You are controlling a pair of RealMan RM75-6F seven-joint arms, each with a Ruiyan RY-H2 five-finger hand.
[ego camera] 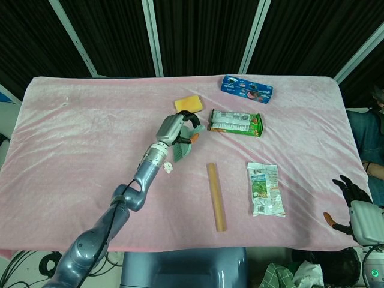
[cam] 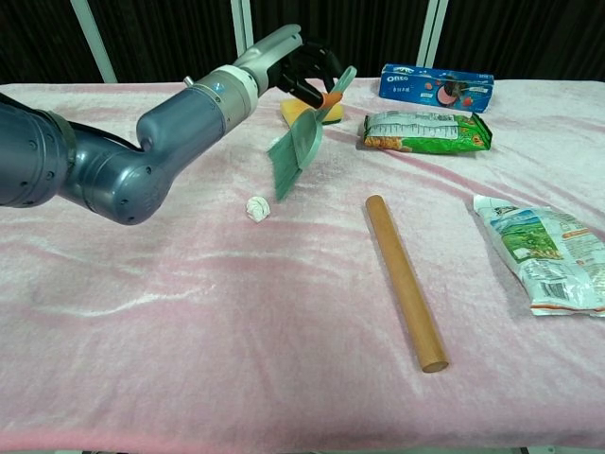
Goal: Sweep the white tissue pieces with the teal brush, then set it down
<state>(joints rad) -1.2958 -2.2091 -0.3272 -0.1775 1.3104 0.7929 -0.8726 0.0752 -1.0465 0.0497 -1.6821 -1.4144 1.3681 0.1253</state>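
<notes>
Over the middle of the pink tabletop (cam: pixel 142 359), the left hand (cam: pixel 301 64) grips the teal brush (cam: pixel 295 156) by its handle, near an orange band, with the bristles hanging down and tilted toward the robot. In the chest view the bristle tips hover just right of one white tissue piece (cam: pixel 256 207), close to it but not plainly touching it or the cloth. Only this one piece is clearly visible; the head view shows it at (ego camera: pixel 169 168), partly beside the forearm, and whether another lies hidden behind the arm or brush cannot be told.

The sweeping step looks to be in hand, with the brush placed on the far side of the piece. The next move probably calls for lowering the bristles to the cloth and drawing them across the piece, lightly enough that the soft velvet does not bunch. Setting the brush down is not yet done.

The right hand (ego camera: pixel 351 207) sits off the tabletop's near right corner, fingers spread and holding nothing.

Nearby lie a yellow sponge (cam: pixel 318 112) behind the brush, a wooden rolling pin (cam: pixel 405 281), a green snack bag (cam: pixel 427 130), a blue cookie box (cam: pixel 437 83) and a white packet (cam: pixel 544 253), all well clear of the bristles
</notes>
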